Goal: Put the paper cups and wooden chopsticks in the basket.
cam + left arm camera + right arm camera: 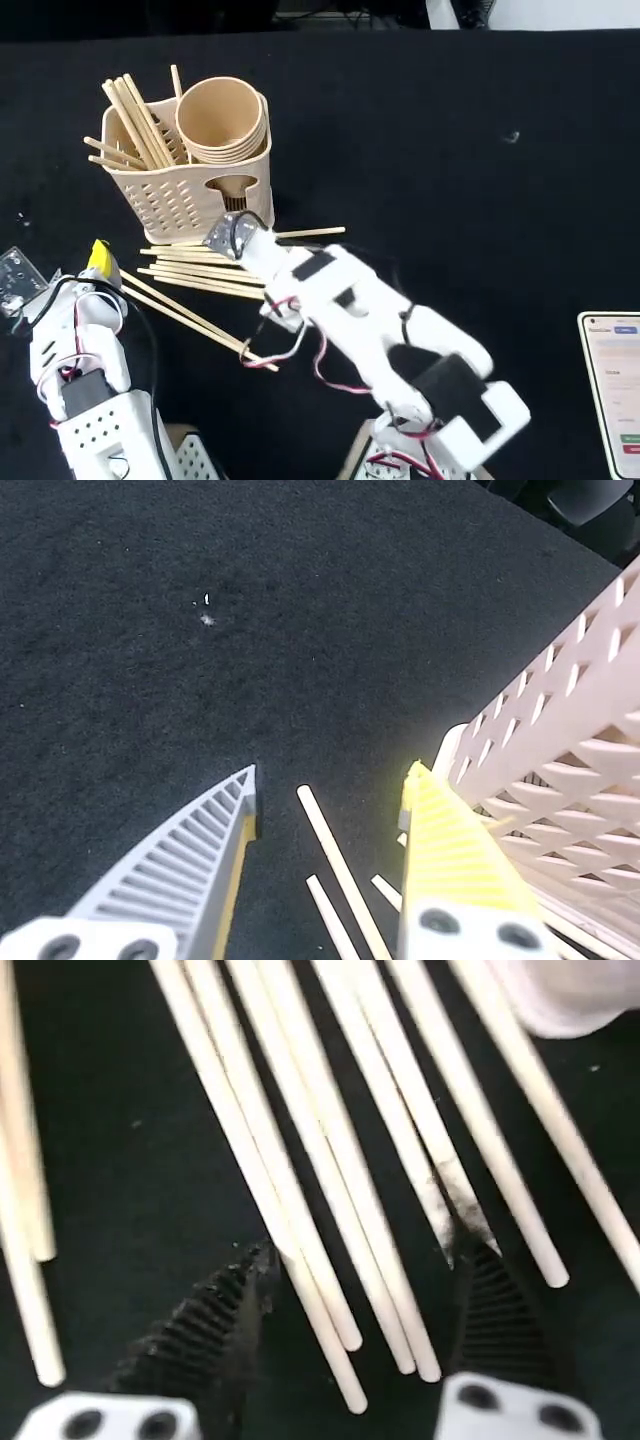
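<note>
A cream slotted basket (190, 195) stands at the back left of the table. It holds stacked paper cups (222, 115) and several wooden chopsticks (135, 125). More chopsticks (200, 270) lie flat in front of it, and two long ones (190, 315) run diagonally nearer the arms. My right gripper (365, 1260) is open low over the flat bundle (330, 1180), its black fingers straddling several sticks. My left gripper (332, 775) is open beside the basket wall (560, 740), with chopstick ends (340, 865) between its grey and yellow fingers (450, 850). From above, its yellow tip (100, 258) sits left of the sticks.
A black cloth (450, 170) covers the table, with open room to the right of the basket. A phone (612, 390) lies at the right edge. The right arm's body (380, 330) stretches across the near middle.
</note>
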### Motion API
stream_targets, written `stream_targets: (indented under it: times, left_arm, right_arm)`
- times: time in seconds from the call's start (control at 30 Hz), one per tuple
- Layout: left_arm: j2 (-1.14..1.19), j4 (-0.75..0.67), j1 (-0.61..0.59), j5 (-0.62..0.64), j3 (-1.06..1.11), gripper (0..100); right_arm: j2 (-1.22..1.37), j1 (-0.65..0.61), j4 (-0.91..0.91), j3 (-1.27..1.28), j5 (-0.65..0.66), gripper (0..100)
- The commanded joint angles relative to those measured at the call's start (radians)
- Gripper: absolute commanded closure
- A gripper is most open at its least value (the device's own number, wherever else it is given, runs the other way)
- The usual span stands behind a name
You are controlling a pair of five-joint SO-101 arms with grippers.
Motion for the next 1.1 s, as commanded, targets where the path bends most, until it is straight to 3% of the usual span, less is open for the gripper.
stream_targets:
  times: [0.0,0.1,0.27,0.43,0.8,0.9,1.07]
  left_arm:
    - [-0.014,-0.003,0.013,-0.009,-0.002,77]
    - [-0.014,-0.003,0.013,-0.009,-0.002,77]
    - [-0.014,-0.003,0.013,-0.009,-0.002,77]
    - [-0.014,-0.003,0.013,-0.009,-0.002,77]
    - [-0.014,-0.003,0.013,-0.009,-0.002,77]
    - [-0.014,-0.003,0.013,-0.009,-0.002,77]
    - [-0.014,-0.003,0.013,-0.009,-0.002,77]
  right_arm:
    - [0.031,-0.008,0.068,-0.048,0.072,81.7]
    - [0.027,-0.037,0.106,-0.045,0.126,99.3]
    - [-0.015,-0.037,0.209,-0.042,0.126,98.6]
    - [-0.220,-0.034,0.313,0.065,0.127,98.8]
    - [-0.596,-0.031,0.327,0.328,0.129,98.7]
    - [-0.593,0.028,0.328,0.384,0.146,98.7]
    - [-0.591,0.292,0.325,0.389,0.362,98.7]
